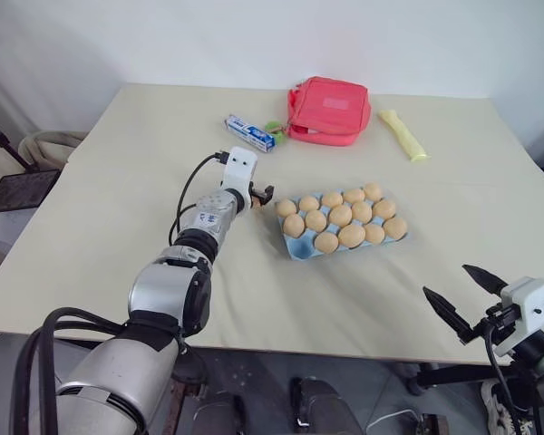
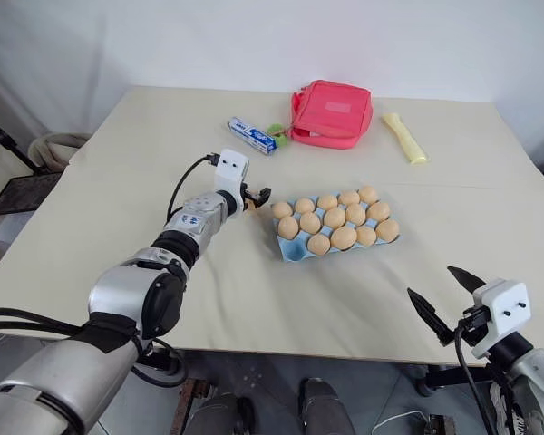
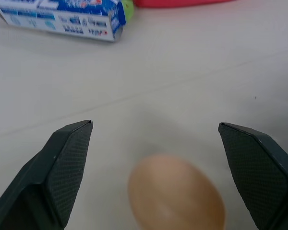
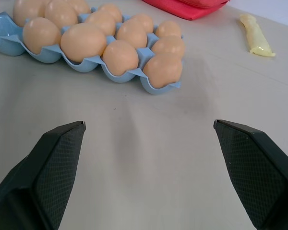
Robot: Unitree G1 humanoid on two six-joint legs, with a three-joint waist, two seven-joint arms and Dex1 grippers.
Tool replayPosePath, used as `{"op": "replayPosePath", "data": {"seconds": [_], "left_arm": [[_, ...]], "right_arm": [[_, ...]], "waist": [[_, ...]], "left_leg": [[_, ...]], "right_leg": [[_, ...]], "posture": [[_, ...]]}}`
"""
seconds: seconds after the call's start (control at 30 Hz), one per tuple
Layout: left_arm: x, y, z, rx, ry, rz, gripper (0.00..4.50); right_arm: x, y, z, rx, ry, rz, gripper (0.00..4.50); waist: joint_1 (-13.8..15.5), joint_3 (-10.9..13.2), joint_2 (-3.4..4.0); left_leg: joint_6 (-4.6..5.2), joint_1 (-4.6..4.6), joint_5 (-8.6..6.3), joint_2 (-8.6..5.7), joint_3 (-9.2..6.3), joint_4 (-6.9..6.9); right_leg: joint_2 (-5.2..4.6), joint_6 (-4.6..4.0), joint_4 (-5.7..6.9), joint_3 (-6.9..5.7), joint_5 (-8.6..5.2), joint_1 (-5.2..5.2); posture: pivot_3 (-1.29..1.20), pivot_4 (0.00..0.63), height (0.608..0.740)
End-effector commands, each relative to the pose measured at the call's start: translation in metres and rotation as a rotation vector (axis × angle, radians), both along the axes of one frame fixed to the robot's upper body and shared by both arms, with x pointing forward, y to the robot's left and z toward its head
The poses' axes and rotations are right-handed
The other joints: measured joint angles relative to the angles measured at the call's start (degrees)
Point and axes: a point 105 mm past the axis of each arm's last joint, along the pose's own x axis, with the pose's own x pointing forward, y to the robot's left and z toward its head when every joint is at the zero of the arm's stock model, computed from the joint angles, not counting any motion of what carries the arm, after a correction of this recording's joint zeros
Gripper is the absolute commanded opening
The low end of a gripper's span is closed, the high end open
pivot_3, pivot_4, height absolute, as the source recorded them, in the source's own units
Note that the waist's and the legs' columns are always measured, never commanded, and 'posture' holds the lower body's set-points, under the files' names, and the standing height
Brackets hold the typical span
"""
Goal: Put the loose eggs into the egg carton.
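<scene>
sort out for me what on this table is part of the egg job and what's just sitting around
Part of the job:
- loose egg, lying on the table between the open jaws of the left gripper
- egg carton, nearly full, one near corner cup empty
- eggs in the carton

Just lying about:
- red pouch
- blue and white box
- pale yellow packet
- small green thing

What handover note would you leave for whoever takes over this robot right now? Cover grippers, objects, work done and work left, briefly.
Left gripper: open, with one loose egg on the table between its fingers, not gripped yet.
Right gripper: open, empty, near the table's front edge.
Egg carton: mid-table, nearly full; one near-left corner cup free.
Done: most eggs loaded.
Left: grasp that egg and place it in the free cup.
</scene>
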Motion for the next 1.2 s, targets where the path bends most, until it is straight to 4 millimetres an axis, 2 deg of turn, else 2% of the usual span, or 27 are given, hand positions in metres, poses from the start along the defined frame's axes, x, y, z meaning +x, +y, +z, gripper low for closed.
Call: {"op": "replayPosePath", "data": {"seconds": [0.03, 0.5, 0.6, 0.77, 0.8, 1.0, 1.2], "left_arm": [[-0.001, -0.01, 0.007, -0.01, -0.032, -0.038, 4.46], [-0.01, -0.023, -0.016, 0.015, 0.063, -0.096, 4.46], [-0.011, -0.027, -0.018, 0.02, 0.063, -0.119, 3.83], [-0.011, -0.026, -0.021, 0.018, 0.075, -0.096, 2.25], [-0.011, -0.025, -0.021, 0.015, 0.079, -0.094, 2.07], [-0.009, -0.02, -0.017, 0.006, 0.068, -0.071, 1.64], [-0.003, -0.017, 0.004, -0.01, 0.003, -0.076, 1.58]], "right_arm": [[0.0, -0.002, 0.009, -0.011, -0.023, 0.008, 4.5], [-0.002, -0.003, 0.011, -0.019, -0.022, -0.002, 4.5], [-0.003, -0.004, 0.011, -0.021, -0.022, -0.004, 4.5], [-0.003, -0.004, 0.012, -0.026, -0.023, -0.004, 4.5], [-0.003, -0.005, 0.013, -0.027, -0.024, -0.005, 4.5], [-0.004, -0.005, 0.013, -0.031, -0.023, -0.008, 4.5], [-0.004, -0.006, 0.013, -0.032, -0.023, -0.011, 4.5]], "waist": [[0.0, 0.0, 0.0], [0.0, 0.0, -0.02], [0.0, 0.0, -0.03], [0.0, 0.0, -0.03], [0.0, 0.0, -0.03], [-0.1, 0.0, -0.03], [-0.2, 0.0, -0.03]], "left_leg": [[0.0, 0.0, 0.0, 0.0, 0.0, 0.0], [0.01, 0.03, 0.0, -0.01, -0.02, 0.0], [0.01, 0.05, 0.0, -0.01, -0.04, 0.0], [0.03, 0.05, -0.01, -0.02, -0.05, 0.02], [0.03, 0.05, -0.01, -0.02, -0.06, 0.02], [0.03, 0.08, 0.0, -0.01, -0.11, 0.02], [0.03, 0.08, 0.0, -0.01, -0.11, 0.02]], "right_leg": [[0.0, 0.0, 0.0, 0.0, 0.0, 0.0], [0.0, 0.0, -0.01, -0.01, 0.0, 0.04], [0.0, 0.0, -0.02, -0.01, 0.0, 0.07], [-0.01, 0.0, -0.02, 0.0, 0.0, 0.08], [-0.01, 0.0, -0.02, 0.0, 0.0, 0.08], [-0.01, 0.0, -0.02, 0.01, 0.0, 0.12], [-0.01, 0.0, -0.02, 0.01, 0.0, 0.13]], "posture": [[0.0, 0.15, 0.74], [0.0, 0.15, 0.74], [0.0, 0.15, 0.74], [0.0, 0.15, 0.74], [0.0, 0.15, 0.74], [0.0, 0.15, 0.74], [0.0, 0.15, 0.74]]}}
